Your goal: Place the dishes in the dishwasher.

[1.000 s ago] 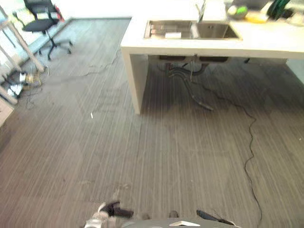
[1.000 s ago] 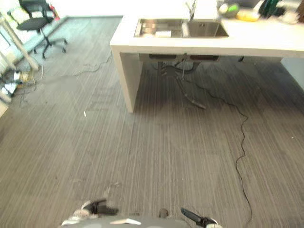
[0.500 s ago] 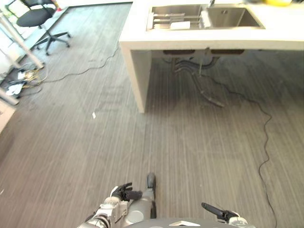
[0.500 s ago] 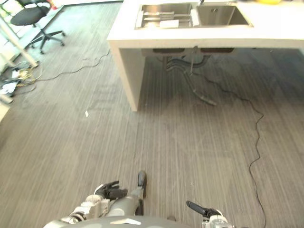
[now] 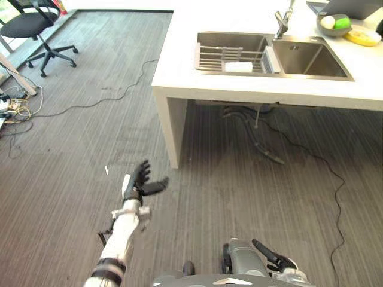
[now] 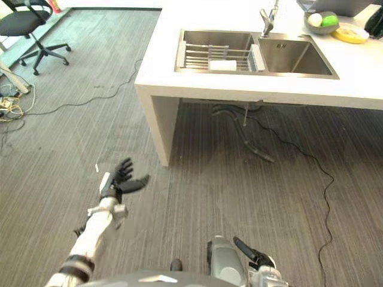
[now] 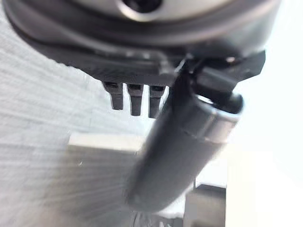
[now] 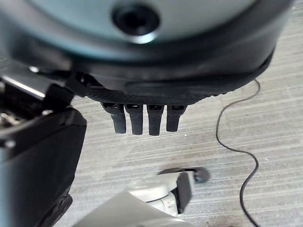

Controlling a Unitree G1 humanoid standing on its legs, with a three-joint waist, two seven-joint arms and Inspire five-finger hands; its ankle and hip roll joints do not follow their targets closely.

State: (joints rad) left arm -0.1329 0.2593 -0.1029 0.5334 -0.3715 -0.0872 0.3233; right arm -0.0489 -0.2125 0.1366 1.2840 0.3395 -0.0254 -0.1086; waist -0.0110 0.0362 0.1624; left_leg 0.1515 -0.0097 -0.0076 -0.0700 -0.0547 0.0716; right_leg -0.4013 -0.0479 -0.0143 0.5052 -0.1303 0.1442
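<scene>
Left hand now raised, fingers spread, empty; right hand low, fingers straight. Closer to desk and sink; no dish held yet.

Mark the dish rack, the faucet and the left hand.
dish rack (image 5: 230, 58), left eye view, on its wire bars in the sink.
faucet (image 5: 281, 23), left eye view, on its spout.
left hand (image 5: 139, 184), left eye view, on its palm.

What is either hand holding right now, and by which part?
Nothing is held. The left hand is raised over the floor with fingers spread, and the right hand hangs low with fingers straight. The dish rack in the sink is far ahead.
</scene>
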